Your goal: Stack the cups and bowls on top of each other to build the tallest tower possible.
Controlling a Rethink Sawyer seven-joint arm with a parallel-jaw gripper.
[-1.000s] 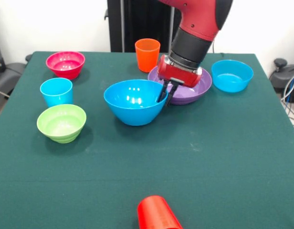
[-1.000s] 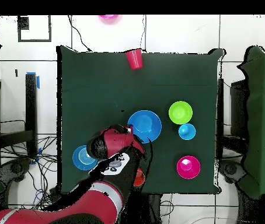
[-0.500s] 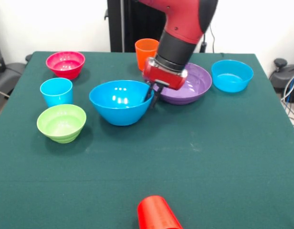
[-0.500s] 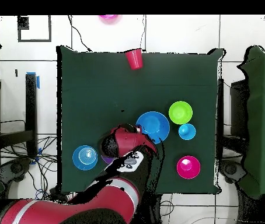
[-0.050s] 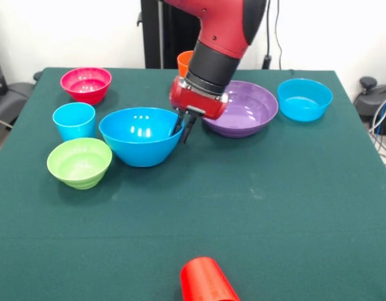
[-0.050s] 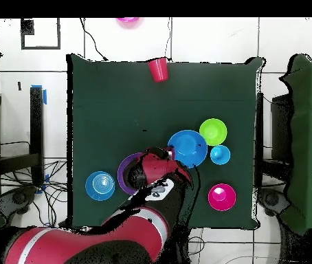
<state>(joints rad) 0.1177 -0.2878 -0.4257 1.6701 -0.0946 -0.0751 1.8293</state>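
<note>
My gripper (image 5: 182,130) (image 6: 176,161) is shut on the right rim of the large blue bowl (image 5: 140,135) (image 6: 187,148), one finger inside and one outside. That bowl stands close against the lime green bowl (image 5: 79,162) (image 6: 213,131) and the light blue cup (image 5: 74,120) (image 6: 220,155). Right of the gripper lies the wide purple bowl (image 5: 246,110) (image 6: 126,172). The arm half hides the orange cup (image 5: 183,61) behind it. A red cup (image 5: 207,281) (image 6: 158,69) lies on its side at the near edge. No tower stands.
A crimson bowl (image 5: 86,83) (image 6: 222,197) sits at the far left corner, and a smaller blue bowl (image 5: 304,98) (image 6: 100,185) at the far right. A pink object (image 6: 128,20) lies on the floor beyond the table edge.
The gripper has dragged the large blue bowl leftward in the front view, away from the purple bowl and up to the green bowl and light blue cup. More of the purple bowl shows.
</note>
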